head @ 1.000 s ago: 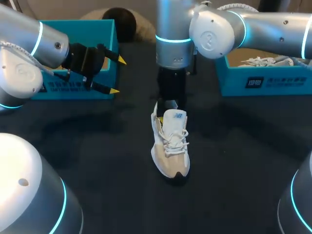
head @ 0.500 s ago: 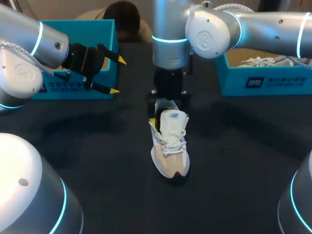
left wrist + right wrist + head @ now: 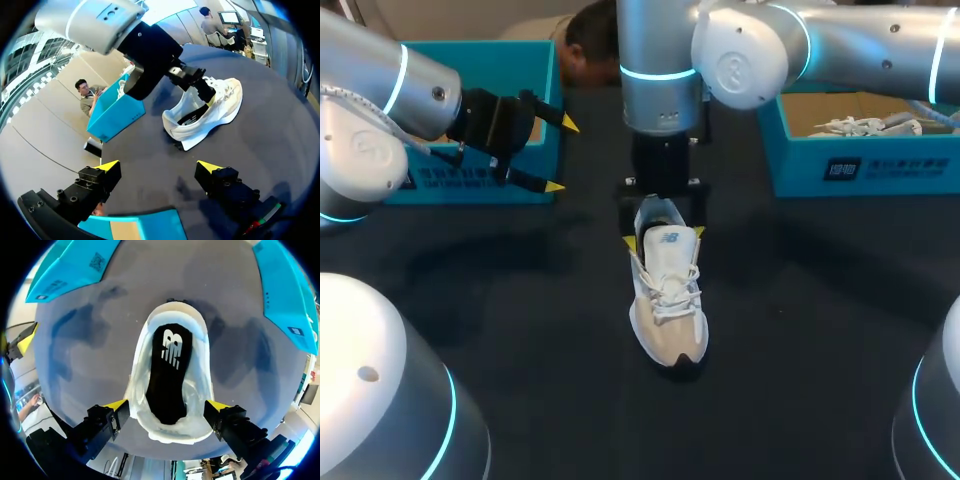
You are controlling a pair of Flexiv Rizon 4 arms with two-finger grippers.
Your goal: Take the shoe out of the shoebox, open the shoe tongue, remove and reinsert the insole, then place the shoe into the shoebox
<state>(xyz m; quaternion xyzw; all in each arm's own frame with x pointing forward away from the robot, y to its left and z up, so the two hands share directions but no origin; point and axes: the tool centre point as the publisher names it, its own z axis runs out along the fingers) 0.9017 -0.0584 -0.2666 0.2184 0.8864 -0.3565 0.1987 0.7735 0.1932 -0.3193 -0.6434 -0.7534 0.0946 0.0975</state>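
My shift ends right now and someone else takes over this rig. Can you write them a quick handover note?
Left gripper: open, empty, hovering by the left shoebox.
Right gripper: open, fingers straddling the shoe's tongue from above; contact unclear.
Shoe: upright on the table between the boxes, black insole inside it. The right shoebox holds another shoe.
Done: shoe is out of the box; tongue looks raised.
Left: remove the insole, reinsert it, box the shoe.
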